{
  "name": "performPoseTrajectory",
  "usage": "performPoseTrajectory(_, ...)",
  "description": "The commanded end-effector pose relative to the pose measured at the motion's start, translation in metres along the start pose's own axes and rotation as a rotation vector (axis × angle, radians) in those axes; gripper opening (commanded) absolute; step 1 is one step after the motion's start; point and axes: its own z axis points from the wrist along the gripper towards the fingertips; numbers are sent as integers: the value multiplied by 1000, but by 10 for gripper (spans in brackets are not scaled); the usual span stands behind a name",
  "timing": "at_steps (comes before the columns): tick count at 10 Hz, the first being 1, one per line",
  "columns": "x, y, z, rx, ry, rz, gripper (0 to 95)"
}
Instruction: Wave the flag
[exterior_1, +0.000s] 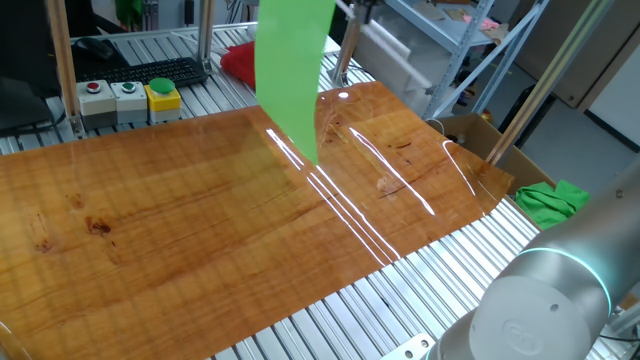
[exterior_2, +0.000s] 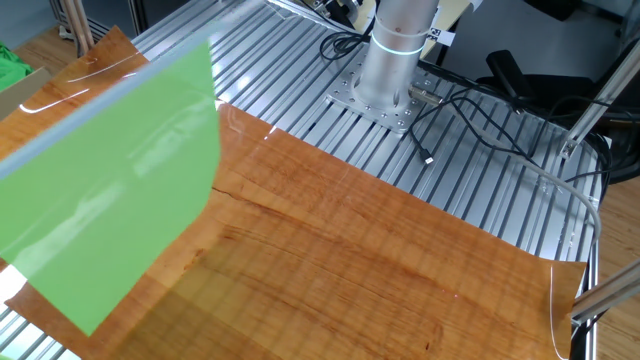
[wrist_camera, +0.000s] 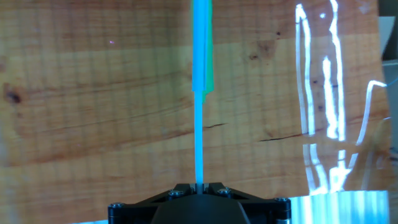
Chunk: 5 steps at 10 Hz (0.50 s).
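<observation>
The flag is a bright green sheet (exterior_1: 292, 70) held in the air above the wooden table top (exterior_1: 200, 220). In the other fixed view the sheet (exterior_2: 110, 230) hangs large at the left, fixed along its top edge to a pale rod (exterior_2: 60, 140). In the hand view the rod (wrist_camera: 199, 143) runs straight up from my gripper (wrist_camera: 199, 184), with the sheet (wrist_camera: 208, 50) seen edge-on. The jaws are shut on the rod's end. The gripper itself just shows at the top edge of one fixed view.
A red cloth bundle (exterior_1: 238, 62) and a button box (exterior_1: 130, 100) lie at the back. A small bunched green cloth (exterior_1: 552, 200) and a cardboard box (exterior_1: 475, 132) sit at the right. The arm's base (exterior_2: 395, 60) with cables stands behind the table.
</observation>
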Motion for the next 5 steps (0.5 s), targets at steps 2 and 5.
performPoseTrajectory(2, 7, 50, 2, 2, 12, 222, 0)
performPoseTrajectory(5, 5, 50, 4, 66, 5, 162, 0)
